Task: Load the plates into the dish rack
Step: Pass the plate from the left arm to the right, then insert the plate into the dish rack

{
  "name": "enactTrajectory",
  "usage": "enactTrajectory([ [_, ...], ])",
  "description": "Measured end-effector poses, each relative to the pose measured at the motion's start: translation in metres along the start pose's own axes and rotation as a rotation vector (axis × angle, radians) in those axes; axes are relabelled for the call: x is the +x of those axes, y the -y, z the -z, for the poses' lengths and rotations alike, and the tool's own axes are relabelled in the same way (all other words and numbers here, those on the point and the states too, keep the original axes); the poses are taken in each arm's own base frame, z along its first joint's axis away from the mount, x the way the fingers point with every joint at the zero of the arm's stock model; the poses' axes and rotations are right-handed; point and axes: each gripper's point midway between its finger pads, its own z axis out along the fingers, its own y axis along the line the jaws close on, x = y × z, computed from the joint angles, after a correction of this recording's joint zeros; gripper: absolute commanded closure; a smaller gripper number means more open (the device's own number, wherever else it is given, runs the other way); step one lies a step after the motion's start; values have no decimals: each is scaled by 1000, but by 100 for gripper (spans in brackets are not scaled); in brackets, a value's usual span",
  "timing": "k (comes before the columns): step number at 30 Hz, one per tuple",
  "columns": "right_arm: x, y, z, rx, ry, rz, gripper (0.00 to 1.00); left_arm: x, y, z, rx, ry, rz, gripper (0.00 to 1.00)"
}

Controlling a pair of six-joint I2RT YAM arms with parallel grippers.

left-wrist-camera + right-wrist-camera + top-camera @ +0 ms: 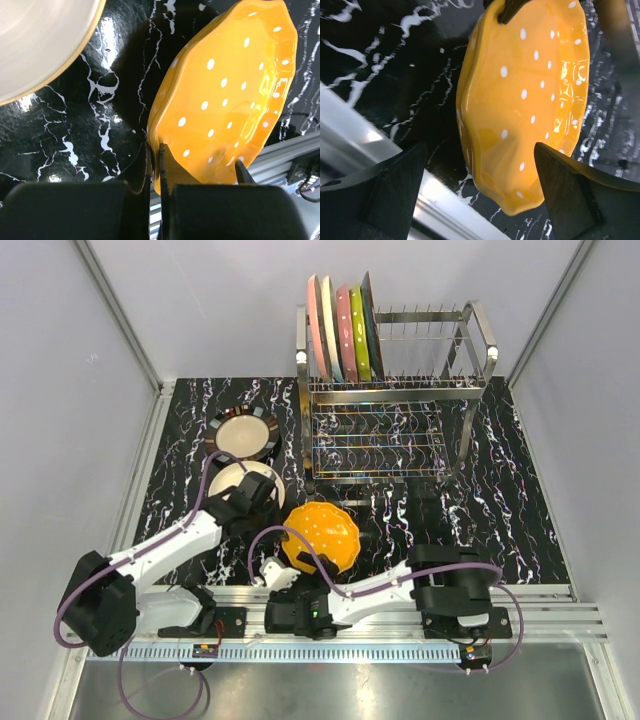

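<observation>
I see black marble-look tabletop (pixel 500 490), white veins, glossy, bright glare spots on it. Plain pale grey left wall (pixel 50 440), far wall (pixel 230 300), right wall (pixel 605 440). Slanted metal posts (pixel 117 310) at far corners. Ribbed aluminium rail (pixel 560 612) along near edge.

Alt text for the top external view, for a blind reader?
The left gripper clamps the rim of an orange dotted plate, with the right gripper open around its near edge. Five plates stand in the dish rack at the back; a black-rimmed plate and a cream plate lie flat on the table at left.
</observation>
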Motion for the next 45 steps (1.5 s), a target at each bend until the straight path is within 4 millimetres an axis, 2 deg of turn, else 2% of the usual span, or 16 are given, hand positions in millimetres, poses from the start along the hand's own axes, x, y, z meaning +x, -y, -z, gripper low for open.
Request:
enactTrajectory([
  [3,7,8,-8,79,-14,56,23,-1,4,7,19,6,-4,100],
  [4,8,11,-10,105,-17,74,34,-1,6,10,26,8,-5,100],
  [6,11,20,-13,162,-20,111,46,-1,8,13,32,6,-7,100],
  [7,11,24,-14,187,-22,130,60,-1,7,14,30,4,-11,100],
  [11,8,28,-12,218,-26,214,86,-8,16,17,57,22,0,100],
  [14,7,29,-9,218,-21,265,100,-7,17,18,62,18,-8,100],
  [17,4,27,-4,167,-13,268,100,-5,16,18,55,7,-8,71],
  [18,3,26,-1,145,-8,251,100,-4,16,19,55,-2,-13,66],
  [22,-13,24,14,48,29,147,100,-11,32,31,108,1,-41,39],
  [23,-19,24,19,31,42,120,100,-16,37,35,123,10,-47,27],
  [26,-33,22,33,-21,84,62,100,-42,56,53,179,73,-68,15],
  [29,-45,9,51,-99,130,26,100,-86,72,81,242,190,-66,1],
  [31,-52,2,63,-154,157,2,100,-112,73,99,263,261,-57,1],
  [35,-67,0,88,-261,207,-86,100,-148,53,126,251,370,-31,1],
  [41,-87,34,117,-332,281,-221,100,-156,20,155,154,494,-65,1],
  [45,-118,71,149,-389,389,-314,100,-147,1,181,97,651,-124,1],
])
